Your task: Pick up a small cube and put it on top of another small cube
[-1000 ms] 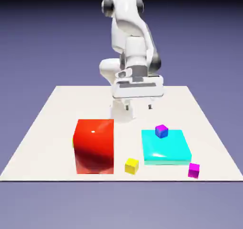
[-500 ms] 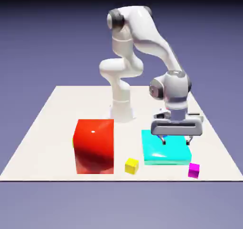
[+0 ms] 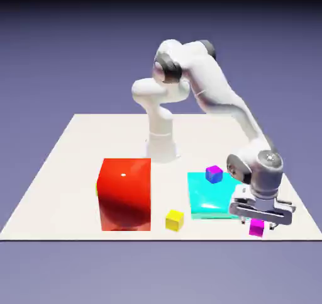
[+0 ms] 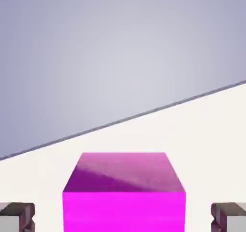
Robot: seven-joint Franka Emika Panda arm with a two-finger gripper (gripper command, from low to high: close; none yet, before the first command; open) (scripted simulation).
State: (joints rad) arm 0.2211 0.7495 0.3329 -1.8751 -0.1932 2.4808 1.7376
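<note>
The tiny magenta cube [image 3: 256,229] rests on the white table near its front edge, at the exterior view's right. My gripper [image 3: 258,221] has come down over it. In the hand view the magenta cube [image 4: 124,197] fills the bottom middle, and my gripper [image 4: 123,217] straddles it. The grey fingertips [image 4: 17,216] sit out at both edges with bare table showing between each tip and the cube, so the gripper is open and not touching it. The tiny yellow cube [image 3: 175,219] lies on the table just right of the big red block, to the left of my hand.
A big red block [image 3: 126,194] stands at the exterior view's left. A flat cyan block [image 3: 212,196] lies just behind my hand, with a tiny purple-blue cube [image 3: 214,174] on top. The table's front edge [image 3: 157,238] runs close below the magenta cube.
The arm swung from the table's back out over the cyan block, then came down at the front right around the magenta cube. The cubes have not moved.
</note>
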